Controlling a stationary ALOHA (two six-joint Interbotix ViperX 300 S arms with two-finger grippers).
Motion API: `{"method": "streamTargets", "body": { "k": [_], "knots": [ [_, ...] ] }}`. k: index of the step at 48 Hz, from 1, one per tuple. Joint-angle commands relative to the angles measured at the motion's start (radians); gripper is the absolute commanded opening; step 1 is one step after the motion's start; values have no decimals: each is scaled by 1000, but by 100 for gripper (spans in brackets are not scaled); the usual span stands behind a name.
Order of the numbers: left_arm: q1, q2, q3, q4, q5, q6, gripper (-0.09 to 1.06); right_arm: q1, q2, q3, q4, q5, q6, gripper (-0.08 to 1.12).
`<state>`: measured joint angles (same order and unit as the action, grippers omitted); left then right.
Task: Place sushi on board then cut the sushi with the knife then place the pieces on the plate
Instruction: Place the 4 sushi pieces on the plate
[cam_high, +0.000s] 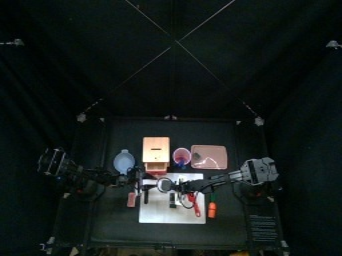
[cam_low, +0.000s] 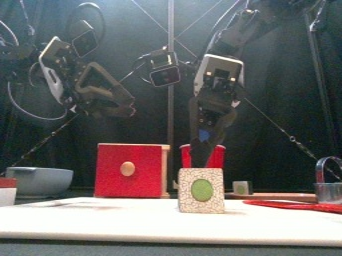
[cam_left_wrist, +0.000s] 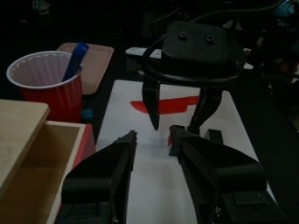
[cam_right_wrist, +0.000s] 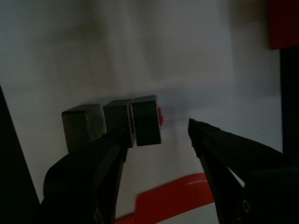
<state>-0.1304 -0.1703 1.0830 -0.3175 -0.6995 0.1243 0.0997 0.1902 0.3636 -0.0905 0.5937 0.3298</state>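
The sushi roll (cam_low: 201, 190) stands on the white board (cam_high: 171, 208), its green-centred end facing the front. In the right wrist view its dark blocks (cam_right_wrist: 111, 127) lie just ahead of one jaw. My right gripper (cam_low: 203, 160) hangs open right above the roll, holding nothing; it also shows in the left wrist view (cam_left_wrist: 176, 115). A red knife (cam_left_wrist: 163, 105) lies flat on the board beside it. My left gripper (cam_left_wrist: 152, 144) hovers open and empty over the board's left part. The pink tray (cam_high: 210, 155) lies behind the board at the right.
A red cup (cam_left_wrist: 47, 79) with a blue knife (cam_left_wrist: 76, 57) stands behind the board. The wooden box (cam_low: 131, 170) with its red front is to the left of the cup. A blue-grey bowl (cam_low: 34, 180) sits at the far left.
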Motion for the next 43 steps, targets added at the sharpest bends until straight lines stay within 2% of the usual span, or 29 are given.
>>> {"method": "streamTargets", "body": {
  "k": [1, 19, 43],
  "knots": [
    [-2, -3, -11, -9, -6, 2, 77, -11, -26, -21, -6, 0, -2, 89],
    [-2, 8, -11, -28, 0, 2, 76, -12, -12, -14, -9, 2, -2, 89],
    [-2, 11, -9, -28, -2, 0, 76, -32, -6, 0, -38, 2, 3, 89]
  ]
}}
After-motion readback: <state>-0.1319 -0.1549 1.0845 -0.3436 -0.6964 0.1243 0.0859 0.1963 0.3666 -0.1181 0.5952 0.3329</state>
